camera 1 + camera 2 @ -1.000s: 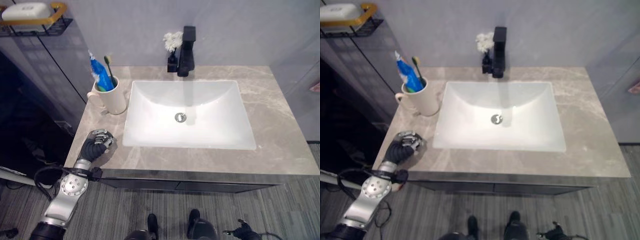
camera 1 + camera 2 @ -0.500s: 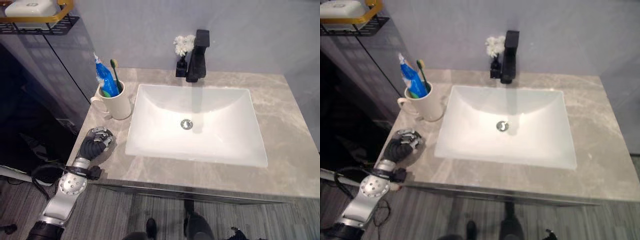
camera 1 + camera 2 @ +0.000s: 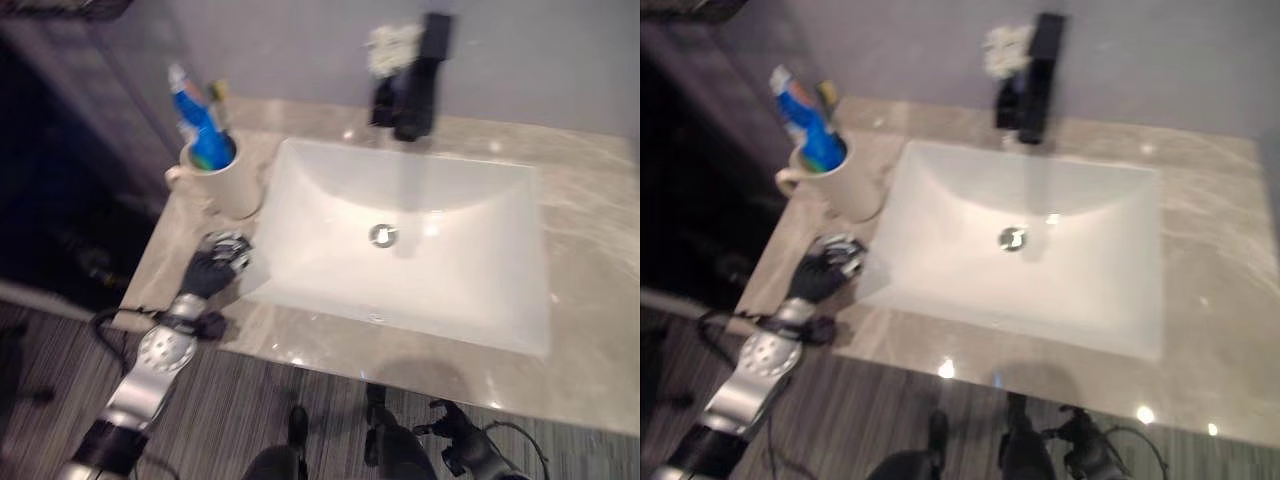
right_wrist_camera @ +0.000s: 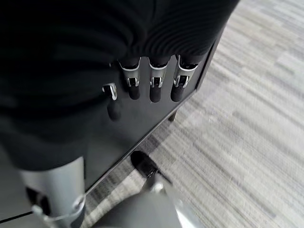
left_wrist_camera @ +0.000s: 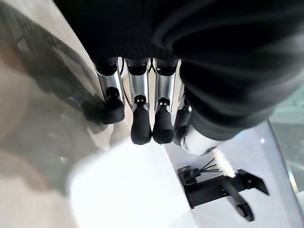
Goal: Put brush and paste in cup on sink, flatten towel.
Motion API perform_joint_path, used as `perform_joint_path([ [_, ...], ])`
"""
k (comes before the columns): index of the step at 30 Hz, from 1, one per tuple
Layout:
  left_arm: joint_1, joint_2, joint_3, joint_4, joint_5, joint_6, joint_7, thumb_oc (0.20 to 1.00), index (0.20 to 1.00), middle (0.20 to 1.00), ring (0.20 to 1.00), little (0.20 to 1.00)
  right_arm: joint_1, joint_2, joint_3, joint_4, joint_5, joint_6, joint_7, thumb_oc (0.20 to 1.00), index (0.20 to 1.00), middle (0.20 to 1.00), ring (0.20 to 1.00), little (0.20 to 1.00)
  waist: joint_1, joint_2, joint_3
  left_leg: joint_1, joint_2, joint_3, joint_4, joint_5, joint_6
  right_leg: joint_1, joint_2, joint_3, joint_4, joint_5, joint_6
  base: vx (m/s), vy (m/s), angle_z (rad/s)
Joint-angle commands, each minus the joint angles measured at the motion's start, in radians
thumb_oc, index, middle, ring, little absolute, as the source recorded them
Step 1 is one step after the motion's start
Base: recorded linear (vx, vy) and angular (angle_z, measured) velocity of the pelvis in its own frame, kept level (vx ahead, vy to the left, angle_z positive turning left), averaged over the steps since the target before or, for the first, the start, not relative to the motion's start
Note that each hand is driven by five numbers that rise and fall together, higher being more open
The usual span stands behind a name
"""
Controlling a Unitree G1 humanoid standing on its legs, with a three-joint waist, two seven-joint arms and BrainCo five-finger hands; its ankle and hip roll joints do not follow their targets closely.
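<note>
White rectangular basin sunk in a grey marbled counter, with a round metal drain at its centre. Black tap at the far edge of the basin, against a grey wall; a small black holder with a white tuft stands just left of the tap. Grey striped floor lies near the counter's front edge.

One cup, one toothbrush, one paste tube — one faucet
</note>
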Motion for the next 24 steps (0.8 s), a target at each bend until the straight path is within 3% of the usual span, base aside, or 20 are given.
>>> perform_joint_path([
  [1,0.026,0.006,0.025,-0.020,-0.028,-0.033,-0.013,0.200,0.200,0.200,0.200,0.200,-0.055,-0.011,0.011,-0.001,0.049,-0.030,-0.037,1.000,1.000,1.000,1.000,1.000,-0.042,-0.016,-0.025,0.029,-0.015,0.160,-0.018,0.095,-0.022,0.018,-0.073,0.064,0.074,-0.057,0.120,0.05,0.046,1.33],
  [5,0.028,0.003,0.017,-0.017,-0.021,-0.035,-0.017,0.200,0.200,0.200,0.200,0.200,-0.057,-0.014,0.012,0.016,0.037,-0.027,-0.044,1.000,1.000,1.000,1.000,1.000,-0.053,-0.014,-0.026,0.046,-0.023,0.180,-0.018,0.085,-0.017,0.040,-0.085,0.059,0.060,-0.050,0.128,0.05,0.053,0.04],
  [11,0.056,0.011,0.036,-0.028,-0.030,-0.032,-0.011,0.200,0.200,0.200,0.200,0.200,-0.091,0.008,0.057,0.020,0.015,-0.025,-0.042,1.000,1.000,1.000,1.000,1.000,-0.040,-0.023,-0.047,0.074,-0.038,0.221,-0.018,0.063,-0.006,0.036,-0.086,0.123,0.056,-0.040,0.131,0.07,0.043,-0.36],
  [21,0.036,-0.025,0.002,-0.056,-0.107,-0.029,-0.044,0.200,0.200,0.200,0.200,0.200,-0.136,0.022,0.087,0.059,-0.015,-0.003,-0.040,1.000,1.000,1.000,1.000,1.000,-0.031,-0.001,-0.063,0.070,-0.035,0.220,-0.018,0.068,-0.020,0.052,-0.088,0.108,0.011,-0.031,0.130,0.04,-0.019,-0.04],
  [24,0.035,-0.042,0.002,-0.045,-0.131,-0.021,-0.046,0.200,0.200,0.200,0.200,0.200,-0.137,0.042,0.059,0.077,0.049,-0.003,-0.028,1.000,1.000,1.000,1.000,1.000,-0.033,0.006,-0.066,0.070,-0.035,0.217,-0.018,0.068,-0.023,0.053,-0.085,0.110,0.007,-0.033,0.129,0.00,0.000,0.00],
])
